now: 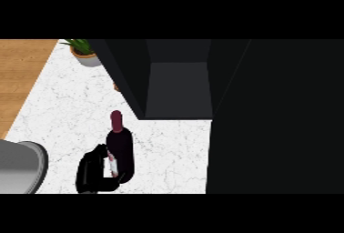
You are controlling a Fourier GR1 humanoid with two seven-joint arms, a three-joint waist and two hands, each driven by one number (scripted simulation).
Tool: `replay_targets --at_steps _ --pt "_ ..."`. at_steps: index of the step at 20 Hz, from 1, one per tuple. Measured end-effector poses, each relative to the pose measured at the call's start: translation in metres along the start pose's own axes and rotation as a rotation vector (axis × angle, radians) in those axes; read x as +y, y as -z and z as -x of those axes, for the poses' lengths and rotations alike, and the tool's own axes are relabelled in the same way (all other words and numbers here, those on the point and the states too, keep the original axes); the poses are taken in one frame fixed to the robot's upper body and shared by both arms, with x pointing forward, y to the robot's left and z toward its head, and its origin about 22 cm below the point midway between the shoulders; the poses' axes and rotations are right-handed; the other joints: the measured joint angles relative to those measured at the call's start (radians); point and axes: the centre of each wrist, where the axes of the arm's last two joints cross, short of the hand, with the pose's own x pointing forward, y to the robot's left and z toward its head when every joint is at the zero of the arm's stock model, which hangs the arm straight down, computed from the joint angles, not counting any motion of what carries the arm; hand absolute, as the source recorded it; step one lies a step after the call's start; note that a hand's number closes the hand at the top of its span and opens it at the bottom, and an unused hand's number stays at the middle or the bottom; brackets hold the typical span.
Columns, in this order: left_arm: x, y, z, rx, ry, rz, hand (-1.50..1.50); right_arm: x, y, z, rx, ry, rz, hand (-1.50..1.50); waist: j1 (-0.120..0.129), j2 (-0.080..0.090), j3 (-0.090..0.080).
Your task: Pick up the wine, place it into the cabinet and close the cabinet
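Left robot hand [94,172] curled around wine bottle [120,152], near open cabinet [176,88] on desk [74,100].

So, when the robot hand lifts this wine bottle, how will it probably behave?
The bottle looks rigid and glassy, so probably slippery and fragile. It is tall with a narrow neck, so it may tip if knocked against the cabinet. Being round, it would likely roll if laid down. The robot hand curls round its lower body.

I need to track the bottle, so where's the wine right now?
In the head view the wine stands on the white counter at lower left, a hand curled round its base, just before the open dark cabinet.
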Motion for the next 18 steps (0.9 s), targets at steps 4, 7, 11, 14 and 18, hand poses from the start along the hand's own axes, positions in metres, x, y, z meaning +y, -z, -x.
replay_targets --at_steps 4,7,11,14,18 --pt "0.012 -0.006 -0.006 0.019 -0.02 0.077 1.5 0.001 -0.001 -0.001 -0.003 0.001 -0.003 -1.5 -0.003 0.002 -0.004" --pt "0.02 -0.025 -0.015 0.038 -0.027 0.101 1.5 0.001 0.0 -0.002 0.002 0.003 0.001 -1.5 0.003 0.004 -0.006" --pt "0.023 -0.034 -0.033 0.032 -0.058 0.141 1.5 0.001 0.0 0.004 0.004 0.016 -0.001 -1.5 0.006 0.007 -0.007" --pt "0.01 -0.039 -0.047 0.007 -0.074 0.167 1.5 -0.001 -0.004 0.006 0.0 0.013 0.003 -1.5 0.006 0.008 -0.008" --pt "-0.012 -0.032 -0.069 -0.009 -0.093 0.195 1.5 -0.001 -0.001 0.003 0.0 0.01 -0.002 -1.5 0.005 0.009 -0.008"
